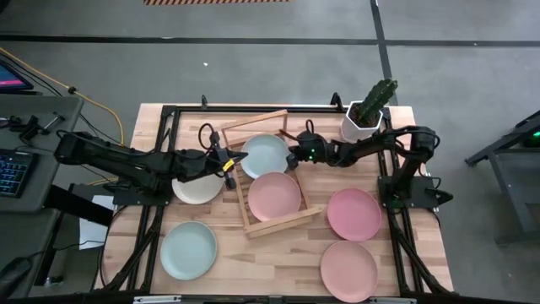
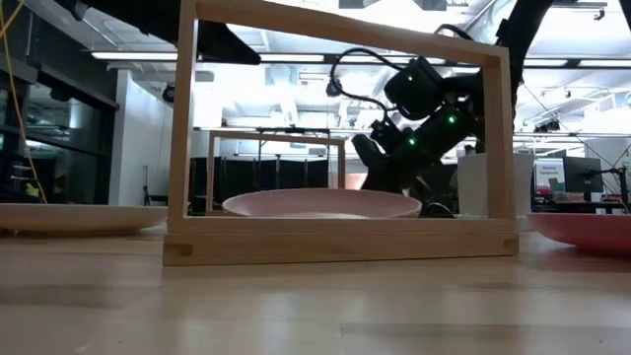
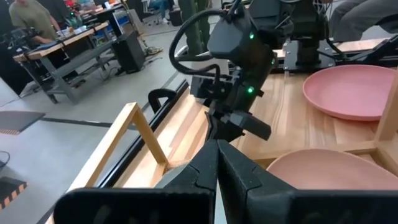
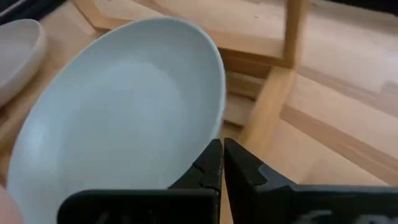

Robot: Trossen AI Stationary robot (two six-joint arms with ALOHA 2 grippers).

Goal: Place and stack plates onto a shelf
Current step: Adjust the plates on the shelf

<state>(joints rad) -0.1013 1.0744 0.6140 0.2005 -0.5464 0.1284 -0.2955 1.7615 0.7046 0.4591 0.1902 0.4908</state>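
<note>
The wooden shelf lies slanted at the table's middle. A pink plate lies in its near half and also shows in the low view. A mint plate is in its far half. My right gripper is shut at this plate's right rim. My left gripper is shut, just left of the shelf, over the cream plate's far edge. Another mint plate and two pink plates lie flat on the table. My right gripper pinches the mint plate's rim between its two fingers, on the plate's right side. The fingers come from the table's right, slanting down. I cannot tell whether the plate rests on the shelf's slats or is clear of them.
A white pot with a cactus stands at the far right, close to my right arm. The shelf's raised rails frame the plates. A black frame runs along the table's sides.
</note>
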